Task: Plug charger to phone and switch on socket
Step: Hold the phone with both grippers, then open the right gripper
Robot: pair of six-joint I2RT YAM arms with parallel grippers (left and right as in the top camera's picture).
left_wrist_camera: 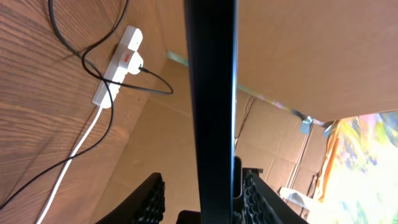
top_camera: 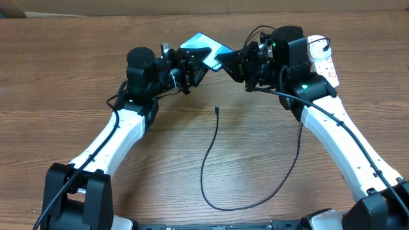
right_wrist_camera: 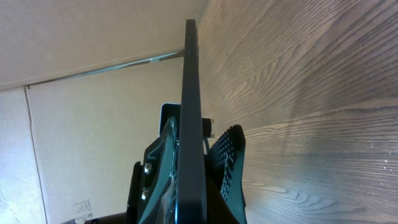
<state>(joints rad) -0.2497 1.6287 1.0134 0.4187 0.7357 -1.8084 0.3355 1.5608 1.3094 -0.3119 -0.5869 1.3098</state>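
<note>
One phone (top_camera: 199,45), one charger (top_camera: 220,169) and one socket (top_camera: 323,61) are in view, with two hands. The phone is up off the desk (top_camera: 77,70) at 12 o'clock, its long axis running from 10 toward 4 o'clock, screen lit. The left hand (top_camera: 192,67) is part open at the phone's lower edge; the right hand (top_camera: 233,64) grasps its 4 o'clock end. The charger loops over the desk at centre, its tip (top_camera: 217,110) lying free, pointing to 12 o'clock. The socket lies at 2 o'clock, partly behind the right arm.
</note>
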